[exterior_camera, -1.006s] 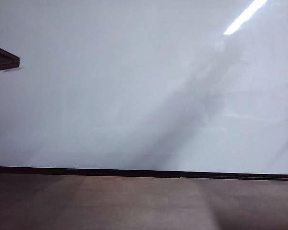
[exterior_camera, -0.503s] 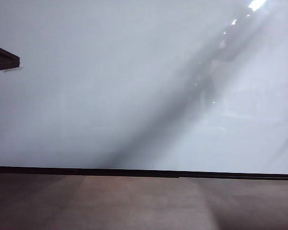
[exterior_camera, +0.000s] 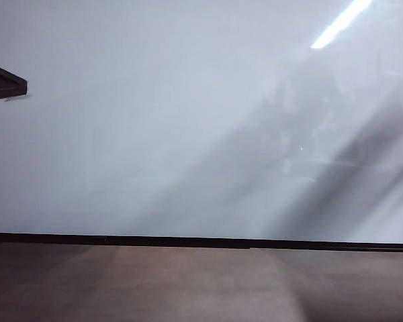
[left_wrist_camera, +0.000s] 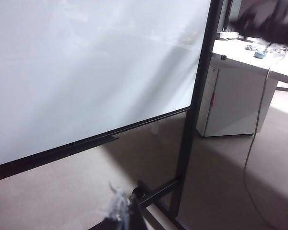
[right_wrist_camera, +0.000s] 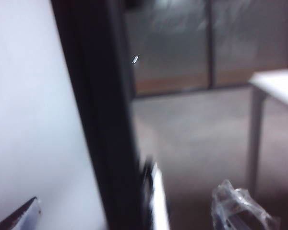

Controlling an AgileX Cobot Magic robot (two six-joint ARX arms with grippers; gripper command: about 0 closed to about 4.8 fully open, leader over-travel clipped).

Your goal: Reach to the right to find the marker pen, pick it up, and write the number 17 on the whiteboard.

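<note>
A very large glossy whiteboard (exterior_camera: 154, 127) fills the exterior view, its thin black frame edge running along the bottom above a brown-grey floor (exterior_camera: 188, 285). A bright ceiling light strip is reflected near the upper right corner. No ink strokes can be made out on the board.

In the left wrist view the left gripper (left_wrist_camera: 121, 211) shows only as a blurred tip, low beside the board's black stand — whether it is open or closed cannot be told. A white cabinet (left_wrist_camera: 233, 103) stands beyond the frame.

In the right wrist view the right gripper (right_wrist_camera: 134, 213) sits close to the board's dark upright edge, its two fingers well apart and holding nothing.
</note>
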